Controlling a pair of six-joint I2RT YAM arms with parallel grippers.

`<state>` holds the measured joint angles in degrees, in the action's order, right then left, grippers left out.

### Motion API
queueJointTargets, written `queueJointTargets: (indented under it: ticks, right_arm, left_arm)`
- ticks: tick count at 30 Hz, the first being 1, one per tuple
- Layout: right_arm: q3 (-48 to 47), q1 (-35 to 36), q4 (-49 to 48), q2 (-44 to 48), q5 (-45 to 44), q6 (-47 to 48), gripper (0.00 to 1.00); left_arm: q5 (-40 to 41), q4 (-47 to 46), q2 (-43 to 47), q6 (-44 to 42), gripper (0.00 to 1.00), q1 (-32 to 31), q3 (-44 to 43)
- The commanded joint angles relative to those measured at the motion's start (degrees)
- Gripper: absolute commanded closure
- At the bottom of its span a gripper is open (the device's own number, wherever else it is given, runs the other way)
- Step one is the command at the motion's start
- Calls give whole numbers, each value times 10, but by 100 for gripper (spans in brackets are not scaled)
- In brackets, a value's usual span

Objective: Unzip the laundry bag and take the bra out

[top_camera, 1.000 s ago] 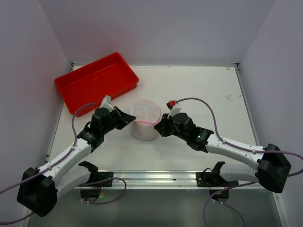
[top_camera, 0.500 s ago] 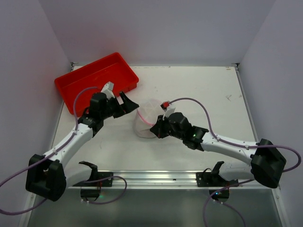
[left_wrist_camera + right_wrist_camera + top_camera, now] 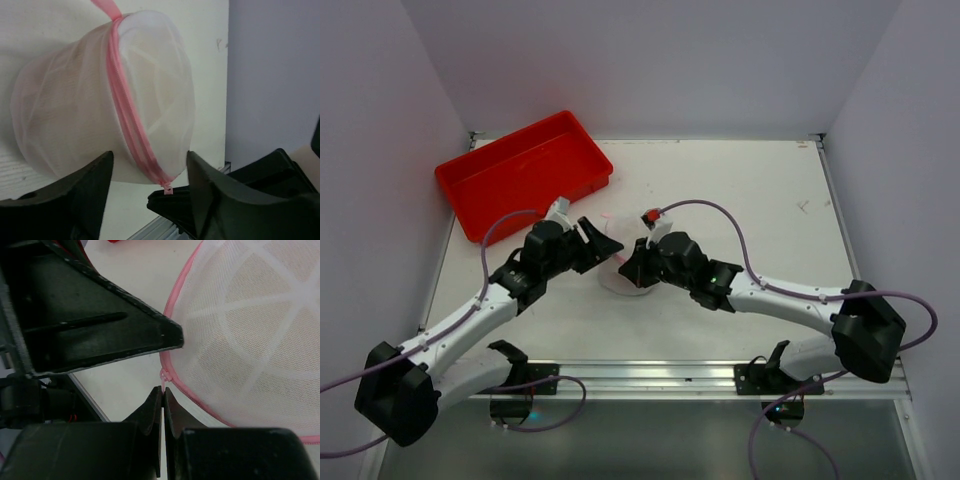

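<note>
The left claw gapes open astride the bag, which stands upright between both claws, the bra beige inside. The zipper curves away from its pull, which the nearer right claw pinches tight.

Top external: high overhead, looking down. Wrist views: close, from opposite sides, sharing laundry bag.

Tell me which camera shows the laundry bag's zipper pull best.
The right wrist view: the zipper pull sits sharp and close, at the closed right gripper. The left wrist view shows it small at the lower edge of the laundry bag. From the top camera it cannot be made out.
</note>
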<state>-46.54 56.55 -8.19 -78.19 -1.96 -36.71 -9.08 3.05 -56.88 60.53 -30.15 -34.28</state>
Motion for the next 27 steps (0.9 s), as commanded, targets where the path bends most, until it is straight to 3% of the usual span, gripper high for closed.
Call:
queueJointTargets:
  ticks: [1,4,7,8,13,16,18,21,24,27]
  right_arm:
    - [-26,5,-18,-3,-1,-2,100]
    - [-20,6,-16,3,-6,-5,100]
    - [1,6,-3,19,-18,-6,100]
    - [6,6,5,26,-21,-6,100]
    - [65,-19,40,86,-66,17,100]
    - [100,-57,49,132,-55,32,100]
    - [103,-62,62,159,-64,55,100]
    - [99,-63,71,168,-45,72,100]
    - [85,-61,57,143,-8,69,100]
    - [66,-57,32,114,16,47,100]
  left_arm:
    - [44,-15,-30,23,41,-11,-19]
    - [49,-40,-38,29,57,-14,-18]
    - [58,-45,-38,21,93,-14,-22]
    - [65,-41,-38,16,99,-13,-24]
    - [76,1,-33,-50,100,-1,-47]
    - [24,3,-51,-96,100,44,-55]
    - [-43,-12,-73,-121,100,70,-63]
    - [-81,-5,-109,-175,100,98,-103]
    - [-91,30,-146,-226,88,100,-157]
    - [-102,40,-149,-225,65,100,-180]
